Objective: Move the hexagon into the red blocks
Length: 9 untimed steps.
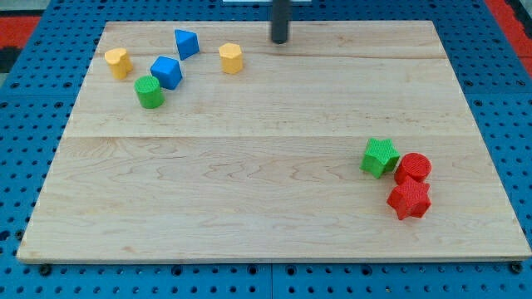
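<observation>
The yellow hexagon (231,58) lies near the view's top, left of centre. My tip (280,41) is at the view's top, a short way to the right of the hexagon and a little above it, not touching it. The two red blocks sit together at the lower right: a red cylinder (413,169) and, just below it, a red star-shaped block (409,199). A green star-shaped block (380,157) touches the red cylinder's left side.
At the upper left lie a yellow block (118,62), a blue triangular block (186,43), a blue cube (166,72) and a green cylinder (150,91). The wooden board (249,183) is ringed by blue pegboard.
</observation>
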Each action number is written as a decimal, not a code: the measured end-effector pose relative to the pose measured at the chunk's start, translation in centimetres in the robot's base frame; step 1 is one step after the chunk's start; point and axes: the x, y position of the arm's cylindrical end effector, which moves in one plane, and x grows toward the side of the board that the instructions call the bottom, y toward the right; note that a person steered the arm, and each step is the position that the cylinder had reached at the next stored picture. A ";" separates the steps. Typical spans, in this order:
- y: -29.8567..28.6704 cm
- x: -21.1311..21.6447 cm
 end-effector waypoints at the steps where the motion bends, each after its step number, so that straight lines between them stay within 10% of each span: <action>1: -4.8 2.6; 4: -9.2 5.0; 7: 7.6 15.1; 9: 2.2 8.1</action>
